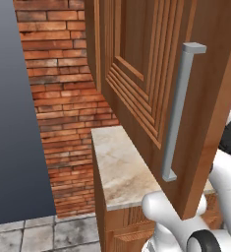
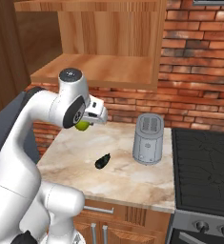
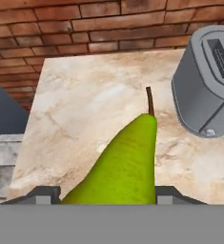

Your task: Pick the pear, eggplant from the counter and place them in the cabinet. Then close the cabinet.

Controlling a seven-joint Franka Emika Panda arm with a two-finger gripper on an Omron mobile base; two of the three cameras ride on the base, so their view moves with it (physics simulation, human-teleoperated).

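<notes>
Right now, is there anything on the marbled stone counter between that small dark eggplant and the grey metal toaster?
Nothing: between the small dark eggplant and the grey metal toaster, the right base view shows bare beige marbled counter.

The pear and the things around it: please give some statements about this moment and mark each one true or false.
1. The pear is held between the jaws of the gripper, above the counter. True.
2. The eggplant is already inside the cabinet. False: it lies on the counter, left of the toaster.
3. The cabinet door is shut. False: it stands open, and the shelf is exposed.
4. The toaster stands upright on the counter. True.
5. The pear's stem points toward the brick wall in the hand view. True.
</notes>
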